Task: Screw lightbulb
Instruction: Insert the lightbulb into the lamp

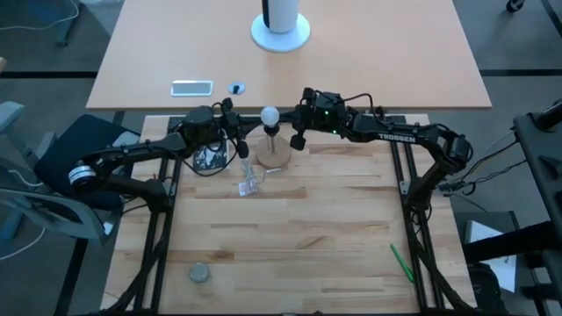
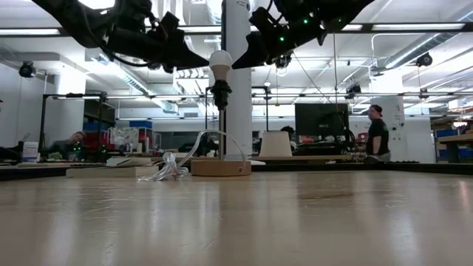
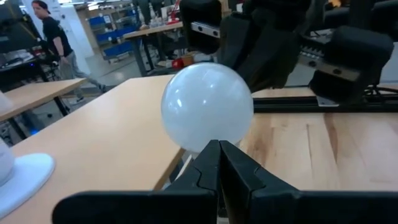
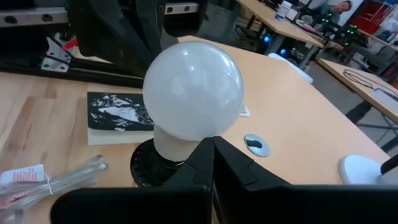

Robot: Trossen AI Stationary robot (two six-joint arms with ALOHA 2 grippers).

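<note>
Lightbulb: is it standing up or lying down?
Standing up. The lightbulb points globe-up in its black socket above the round wooden base.

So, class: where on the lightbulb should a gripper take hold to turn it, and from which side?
Probably the round white globe of the lightbulb, fingers either side at its widest part, coming in level from the side. It stands upright in the black socket, so the narrow neck is partly hidden and only the globe is free.

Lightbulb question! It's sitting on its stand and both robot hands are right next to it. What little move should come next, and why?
Probably the right hand should open its fingers and ease around the lightbulb, ready to twist it. The bulb stands upright in the black socket. Both the right hand and the left hand are shut just short of the globe and hold nothing.
</note>
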